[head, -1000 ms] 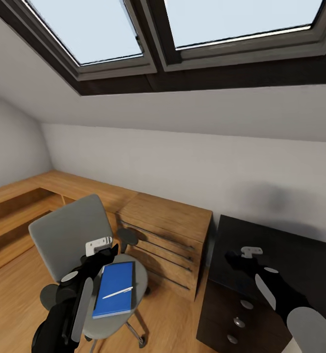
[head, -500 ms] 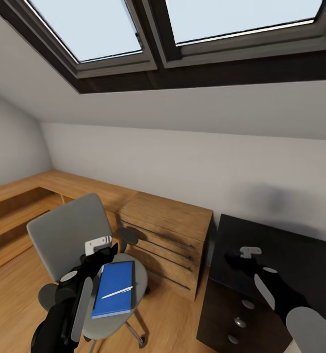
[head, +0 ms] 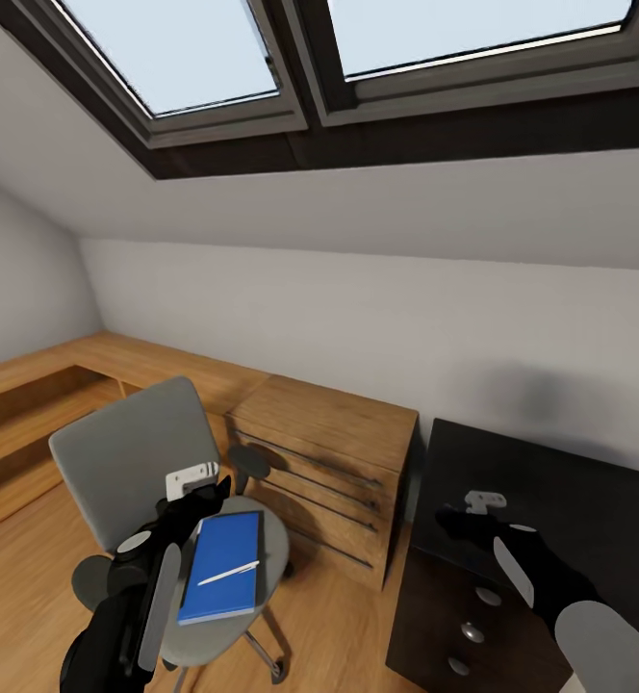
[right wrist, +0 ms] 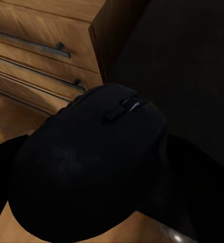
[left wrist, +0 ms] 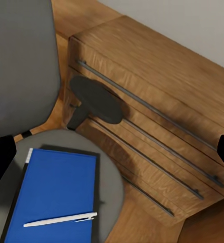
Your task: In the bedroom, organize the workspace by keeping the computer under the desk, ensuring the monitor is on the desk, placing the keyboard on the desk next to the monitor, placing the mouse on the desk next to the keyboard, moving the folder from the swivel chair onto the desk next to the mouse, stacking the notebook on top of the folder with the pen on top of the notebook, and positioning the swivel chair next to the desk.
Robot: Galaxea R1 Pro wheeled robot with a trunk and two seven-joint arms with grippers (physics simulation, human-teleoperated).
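We see the chair point(head: 141, 462) at the lower left of the head view, its grey seat bearing a blue notebook point(head: 223, 566) with the pen point(head: 228, 574) lying across its middle. Whether a folder lies beneath the notebook we cannot tell — a dark edge shows along one side in the left wrist view, nothing more. The left gripper point(head: 199, 500) hovers toward the seat's far side, beyond the notebook; its fingers point(left wrist: 0, 159) appear at opposite edges of the wrist picture, so the jaws stand wide with nothing between them.

A wooden dresser point(head: 324, 472) with long bar handles stands right behind the chair, and the black desk point(head: 550, 481) begins just beside it, cut off at the right edge.

The right gripper point(head: 454, 520) hangs over the desk's near corner. Its wrist view shows the mouse point(right wrist: 86, 167) huge and close, dark against the dark desk, its outline hard to separate from the fingers; the jaws appear closed around it.
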